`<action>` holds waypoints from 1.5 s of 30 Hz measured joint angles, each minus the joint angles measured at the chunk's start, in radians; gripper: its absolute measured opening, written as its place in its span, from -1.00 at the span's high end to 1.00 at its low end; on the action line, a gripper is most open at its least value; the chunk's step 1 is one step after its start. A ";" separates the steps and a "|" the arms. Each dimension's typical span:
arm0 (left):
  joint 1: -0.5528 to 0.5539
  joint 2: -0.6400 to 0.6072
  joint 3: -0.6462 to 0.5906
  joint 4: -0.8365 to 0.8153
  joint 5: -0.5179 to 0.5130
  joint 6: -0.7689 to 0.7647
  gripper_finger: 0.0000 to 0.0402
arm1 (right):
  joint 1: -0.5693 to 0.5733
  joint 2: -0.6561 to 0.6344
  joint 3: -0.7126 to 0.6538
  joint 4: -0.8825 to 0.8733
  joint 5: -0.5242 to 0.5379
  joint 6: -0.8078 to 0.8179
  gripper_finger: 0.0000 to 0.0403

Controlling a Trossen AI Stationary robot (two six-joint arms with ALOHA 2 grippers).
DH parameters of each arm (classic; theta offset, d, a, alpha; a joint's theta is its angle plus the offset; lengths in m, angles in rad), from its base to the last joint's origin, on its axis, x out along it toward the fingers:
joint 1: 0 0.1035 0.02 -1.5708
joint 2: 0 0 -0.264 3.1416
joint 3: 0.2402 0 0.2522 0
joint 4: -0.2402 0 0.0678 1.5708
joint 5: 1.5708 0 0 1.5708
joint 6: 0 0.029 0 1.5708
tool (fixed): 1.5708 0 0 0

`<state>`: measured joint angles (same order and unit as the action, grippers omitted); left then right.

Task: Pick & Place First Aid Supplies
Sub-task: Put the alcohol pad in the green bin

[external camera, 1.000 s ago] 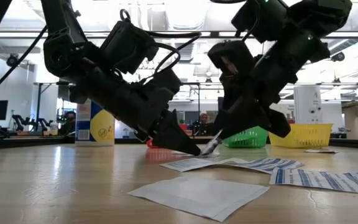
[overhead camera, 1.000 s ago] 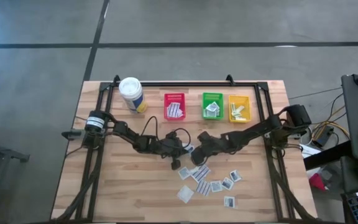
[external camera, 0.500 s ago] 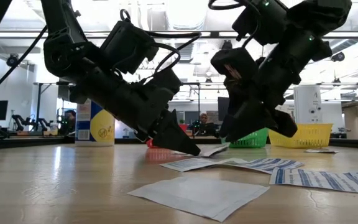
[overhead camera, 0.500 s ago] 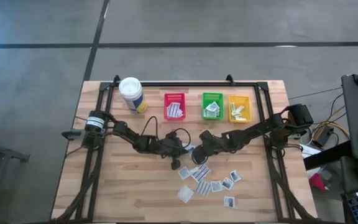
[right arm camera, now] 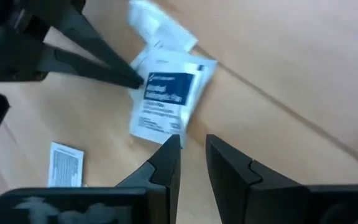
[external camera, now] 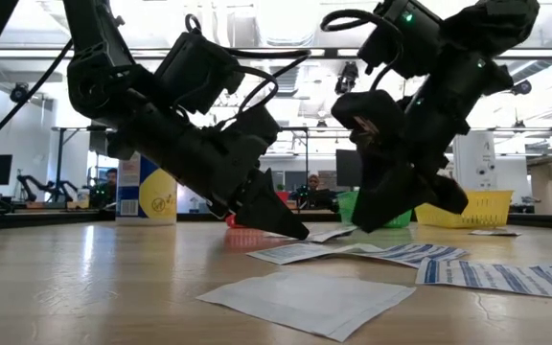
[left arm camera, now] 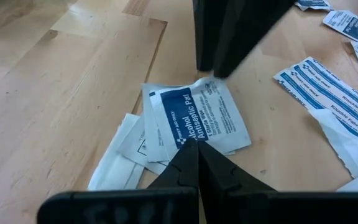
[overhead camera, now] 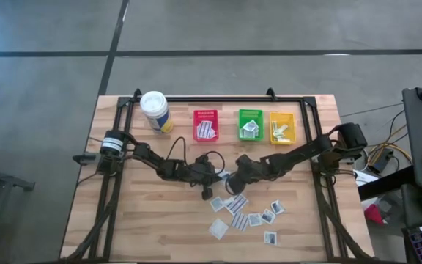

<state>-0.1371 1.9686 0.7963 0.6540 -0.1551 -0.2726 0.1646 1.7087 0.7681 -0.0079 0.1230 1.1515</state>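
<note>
Because the alcohol antiseptic packet (left arm camera: 194,118) lies flat on a small heap of other packets, the left gripper (left arm camera: 197,149) has its fingers pressed together into one point, tip down on the packet's near edge. Judged: it pins the packet so the other arm can work an edge.

The right gripper (right arm camera: 190,144) sits just across the packet with its fingers a narrow gap apart, nothing between them. One fingertip (right arm camera: 174,142) is at the packet's corner; touching or just short, I cannot tell. In the high view both grippers meet mid-surface, left gripper (overhead camera: 212,178) and right gripper (overhead camera: 233,183) almost nose to nose.

Remaining first aid supplies (overhead camera: 249,210) are scattered just in front of the grippers toward the front of the surface (overhead camera: 145,227). Red bin (overhead camera: 206,125), green bin (overhead camera: 250,124) and yellow bin (overhead camera: 282,127) line the back edge, each already holding packets; a white canister (overhead camera: 154,111) stands beside the red bin.

Room: very tight between the two grippers, collision risk if either swings. Path back toward the bins looks open. Front left of the surface carries nothing in view.
</note>
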 joint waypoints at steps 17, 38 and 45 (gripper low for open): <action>0.000 0.000 0.000 -0.002 0.000 0.002 1.00 | -0.009 0.010 0.000 0.049 -0.026 0.046 0.66; 0.000 0.000 0.000 -0.003 0.000 0.004 1.00 | -0.005 0.010 0.002 0.062 -0.027 0.068 0.64; 0.000 0.001 0.002 0.009 0.000 -0.019 1.00 | 0.000 0.028 0.005 0.071 -0.030 0.068 0.64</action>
<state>-0.1368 1.9694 0.7979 0.6628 -0.1551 -0.2919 0.1642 1.7367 0.7731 0.0631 0.0926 1.2198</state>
